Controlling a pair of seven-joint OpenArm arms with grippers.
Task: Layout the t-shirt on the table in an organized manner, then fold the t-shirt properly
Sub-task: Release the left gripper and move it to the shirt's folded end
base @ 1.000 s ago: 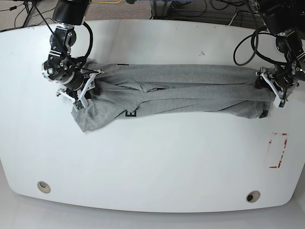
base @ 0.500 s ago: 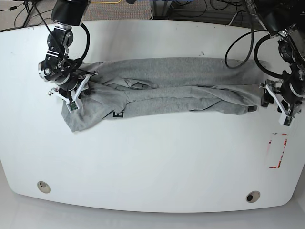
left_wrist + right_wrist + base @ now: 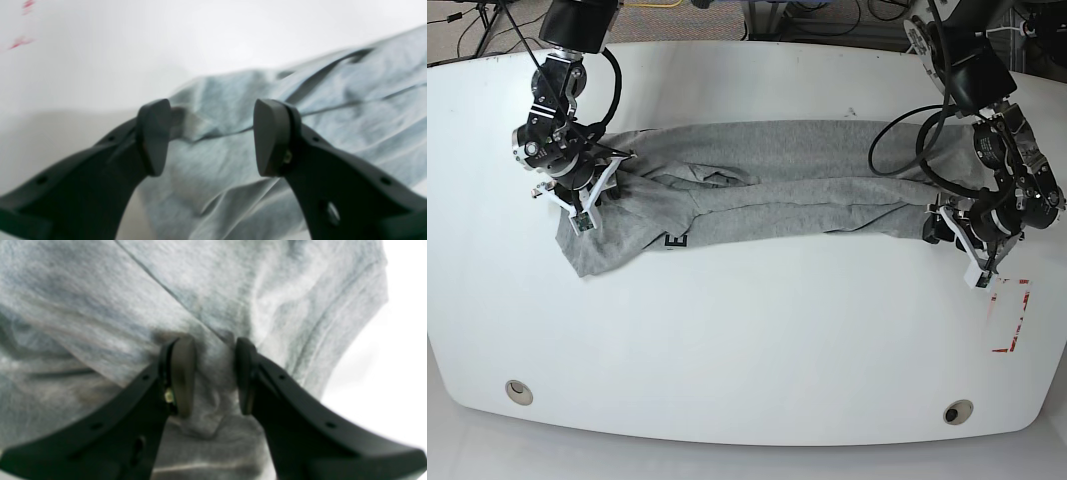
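Gripper jaws on the left gripper (image 3: 211,138) are being held apart over the t-shirt (image 3: 777,195) end nearest the red tape mark (image 3: 1010,315), nothing pinched. Fabric is being clamped by the right gripper (image 3: 213,376) at the opposite end. With one end free, the left gripper is likely about to grasp it. Its long axis is lying across the table (image 3: 747,340), pointing toward the tape mark.

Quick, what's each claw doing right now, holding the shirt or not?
Left claw: open, holding nothing, t-shirt beyond it.
Right claw: shut on a fold of the t-shirt.
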